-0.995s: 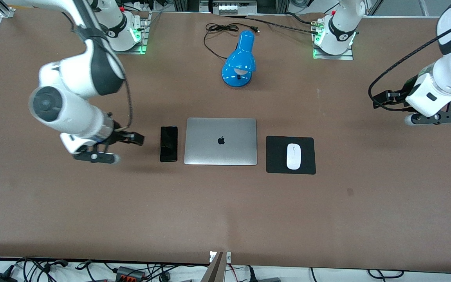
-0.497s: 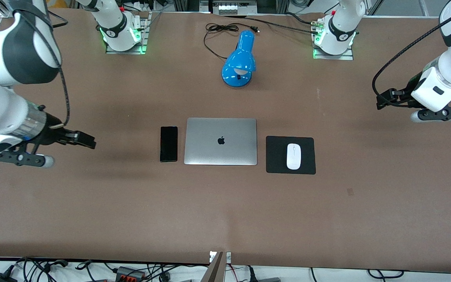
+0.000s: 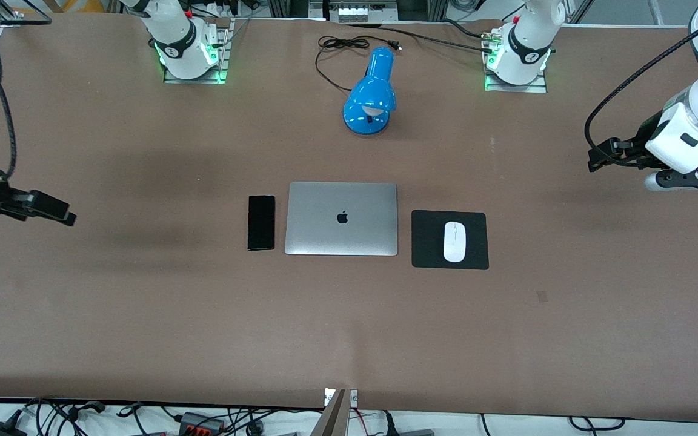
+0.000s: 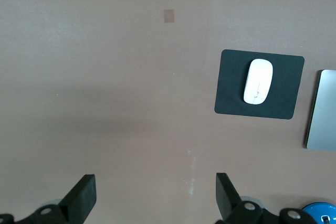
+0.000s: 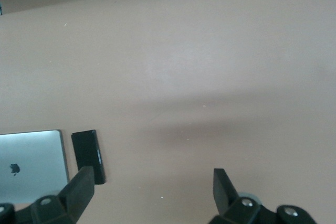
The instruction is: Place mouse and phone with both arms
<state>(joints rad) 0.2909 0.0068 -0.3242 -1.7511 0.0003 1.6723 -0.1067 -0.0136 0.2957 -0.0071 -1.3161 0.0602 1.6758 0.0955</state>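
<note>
White oval mouse (image 3: 454,241) on black square pad (image 3: 434,248), slim black phone (image 3: 261,222) beside closed silver laptop (image 3: 342,218); blue lamp (image 3: 371,94) farther from the camera. Left gripper (image 4: 155,198) and right gripper (image 5: 152,190) jaws wide open, empty, over bare brown bench (image 3: 349,327).

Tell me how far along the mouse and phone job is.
Both placements look done: the mouse lies on the mouse pad, and the phone lies flat beside the closed laptop. Nothing is in hand; the left hand and right hand are open and empty over bare table. Little looks left.
</note>
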